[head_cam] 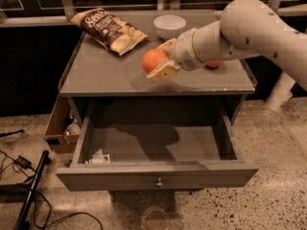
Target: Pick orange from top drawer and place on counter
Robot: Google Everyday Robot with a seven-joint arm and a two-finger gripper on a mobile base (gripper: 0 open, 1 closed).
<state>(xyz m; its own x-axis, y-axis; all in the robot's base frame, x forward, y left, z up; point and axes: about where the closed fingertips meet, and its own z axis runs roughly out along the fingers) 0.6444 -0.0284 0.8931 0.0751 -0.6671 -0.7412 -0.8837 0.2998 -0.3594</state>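
Gripper [162,60], clamped on the orange [152,59] above the counter [108,73], should lower it to touch before releasing, lest it roll off

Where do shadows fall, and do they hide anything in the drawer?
Camera view: the gripper, shut on the orange, casts a soft shadow on the counter beneath it; the arm throws a darker one across the top drawer; white scraps at its front-left are lit.

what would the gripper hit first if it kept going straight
Probably the counter: the gripper, shut on the orange, points left and slightly down, clear of the chip bag, though depth is unclear.
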